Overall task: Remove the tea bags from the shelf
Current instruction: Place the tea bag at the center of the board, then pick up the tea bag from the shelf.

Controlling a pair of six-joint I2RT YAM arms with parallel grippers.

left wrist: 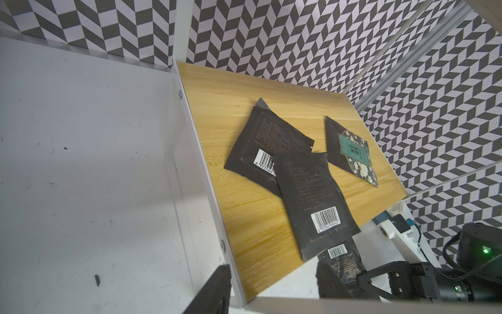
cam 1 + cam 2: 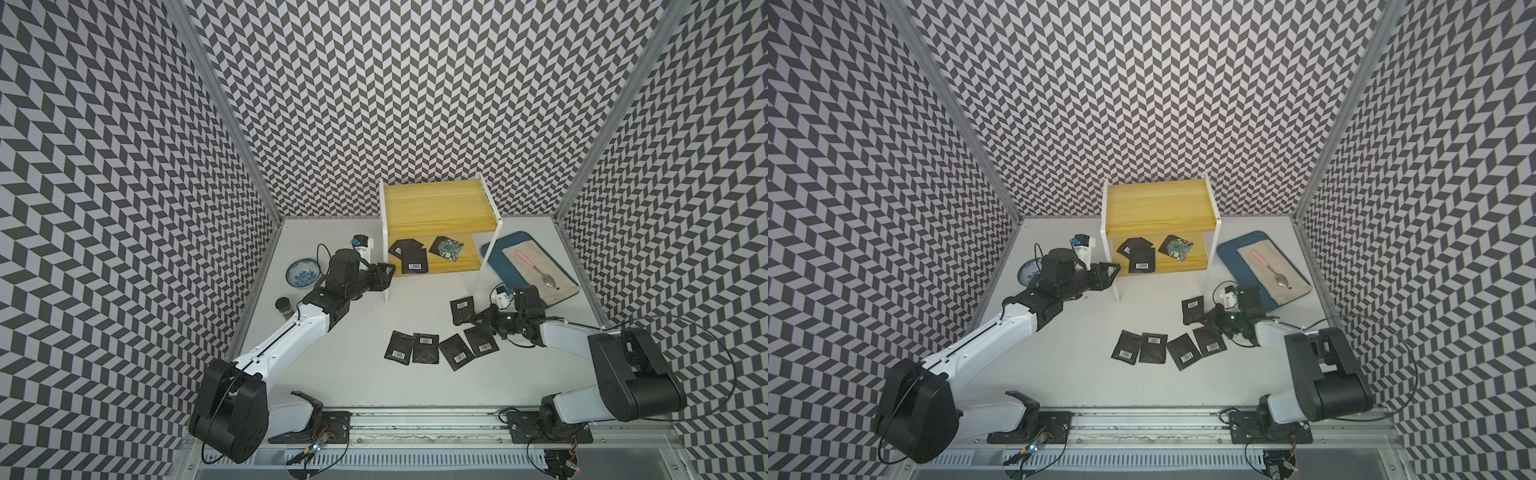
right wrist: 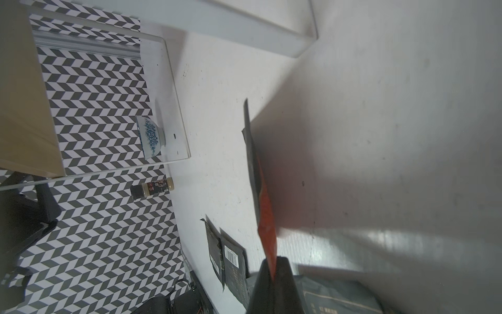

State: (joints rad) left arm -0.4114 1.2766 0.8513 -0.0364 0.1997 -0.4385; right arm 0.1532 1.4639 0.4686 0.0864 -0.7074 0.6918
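Bright even light; wrist views blurred close-up

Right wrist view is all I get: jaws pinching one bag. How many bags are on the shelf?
Observer: Three tea bags show on the lower board of the shelf, two overlapping. A fourth may hide beneath.
Operator: Any face up?
Observer: One, lying apart, shows its green patterned face.
Operator: Left gripper?
Observer: The left gripper is open and empty, beside a front leg of the shelf.
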